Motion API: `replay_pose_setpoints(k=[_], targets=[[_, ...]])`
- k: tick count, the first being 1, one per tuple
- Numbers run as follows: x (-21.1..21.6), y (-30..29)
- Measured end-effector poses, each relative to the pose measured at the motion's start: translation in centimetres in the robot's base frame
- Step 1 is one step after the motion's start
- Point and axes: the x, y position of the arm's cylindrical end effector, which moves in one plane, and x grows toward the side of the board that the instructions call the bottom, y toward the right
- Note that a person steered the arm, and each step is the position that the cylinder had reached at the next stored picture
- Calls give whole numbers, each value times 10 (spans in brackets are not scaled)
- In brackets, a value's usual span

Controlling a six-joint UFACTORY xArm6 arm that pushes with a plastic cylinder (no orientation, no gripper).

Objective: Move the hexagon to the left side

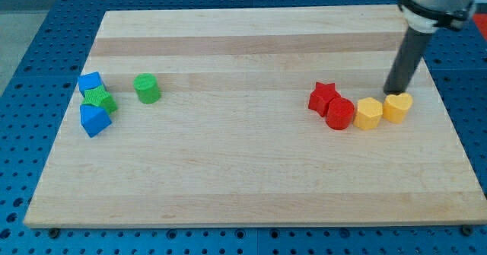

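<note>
The rod's tip (393,93) sits touching the yellow heart (398,106) at its 11 o'clock; it carries nothing. The yellow hexagon (368,113) lies at the heart's 9 o'clock, touching the red cylinder (339,113)

You have one camera only, set above and in front of the bench (251,202), looking down at a slant toward its far edge. It stands far enough back that all four corners nearly fit; the near corners sit close to the frame's bottom.
</note>
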Motion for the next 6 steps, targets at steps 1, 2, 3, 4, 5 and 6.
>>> replay_pose_setpoints(k=[1, 2, 3, 4, 5, 6], targets=[[27, 22], [53, -1], [48, -44], [27, -56], [28, -109], [44, -76]])
